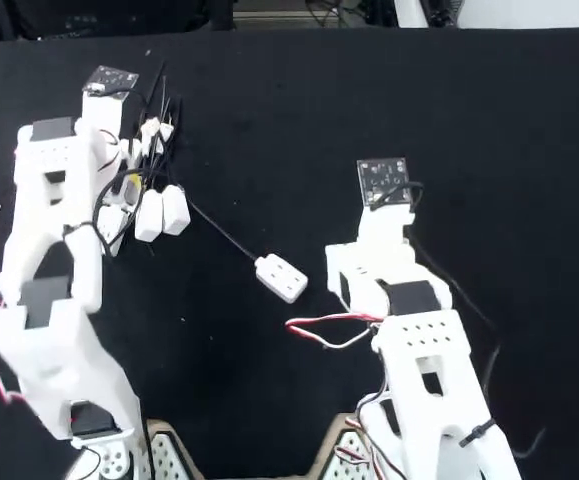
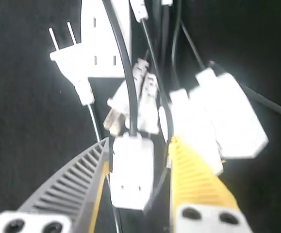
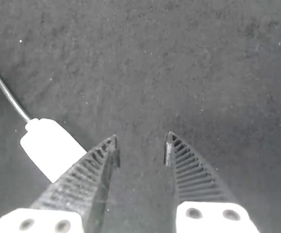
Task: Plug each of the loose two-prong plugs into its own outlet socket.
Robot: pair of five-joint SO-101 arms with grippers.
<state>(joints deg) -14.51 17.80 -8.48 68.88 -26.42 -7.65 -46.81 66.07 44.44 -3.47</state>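
Note:
My left gripper [image 2: 138, 143] is part open around a white socket block [image 2: 130, 172] that hangs on a black cord, its two slots facing the camera. Around it is a tangle of cords with a white two-prong plug [image 2: 65, 56], a white outlet strip [image 2: 106, 34] and two more white plug bodies [image 2: 235, 121]. In the high view this bundle [image 1: 159, 210] sits at the left gripper [image 1: 131, 195]. Another white socket block [image 1: 281, 277] lies mid-table on a black cord. My right gripper [image 3: 140, 145] stands open over the black cloth, that block [image 3: 50, 148] just beside one finger.
A black cloth [image 1: 489, 120] covers the whole table. Red and white servo wires [image 1: 329, 325] loop beside the right arm. The cord from the mid-table block runs back to the bundle at the left arm.

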